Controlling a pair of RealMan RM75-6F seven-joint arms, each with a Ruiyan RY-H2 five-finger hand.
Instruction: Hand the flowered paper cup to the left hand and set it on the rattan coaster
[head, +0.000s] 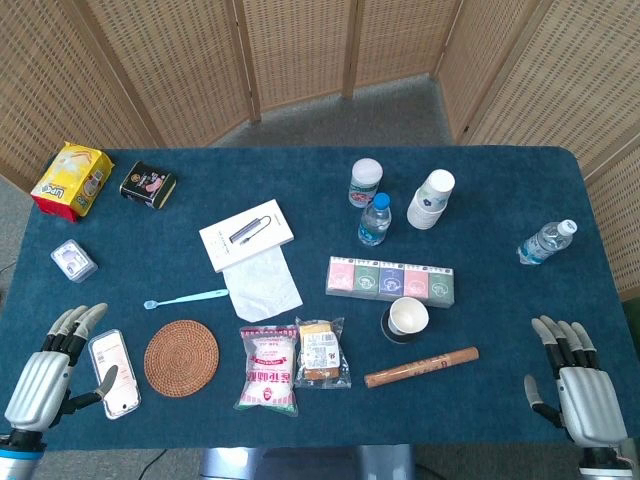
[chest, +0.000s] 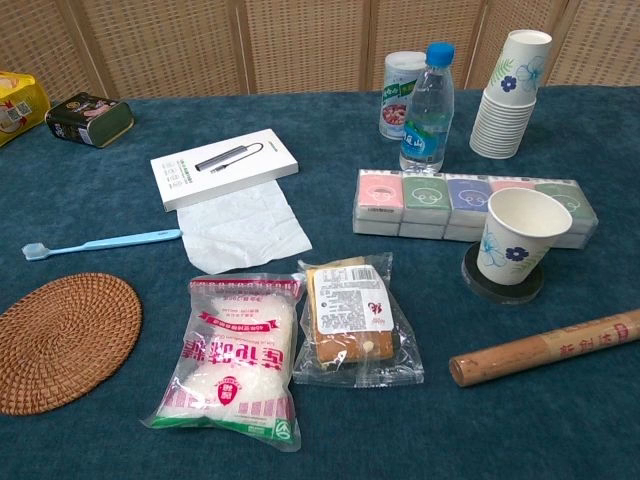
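The flowered paper cup (head: 408, 316) (chest: 518, 240) stands upright on a small dark round coaster (chest: 472, 276), in front of a row of tissue packs. The round rattan coaster (head: 181, 357) (chest: 62, 340) lies flat near the front left of the blue table. My left hand (head: 50, 372) hovers over the front left corner, fingers spread, holding nothing, just left of a phone. My right hand (head: 572, 378) hovers over the front right corner, fingers apart and empty, well right of the cup. Neither hand shows in the chest view.
A phone (head: 113, 373) lies between left hand and rattan coaster. An MSG bag (head: 268, 369), a snack pack (head: 321, 352) and a brown roll (head: 421, 367) lie along the front. Tissue packs (head: 391, 280), cup stack (head: 431, 199), bottles (head: 374, 220), white box (head: 246, 234) and toothbrush (head: 186, 297) sit behind.
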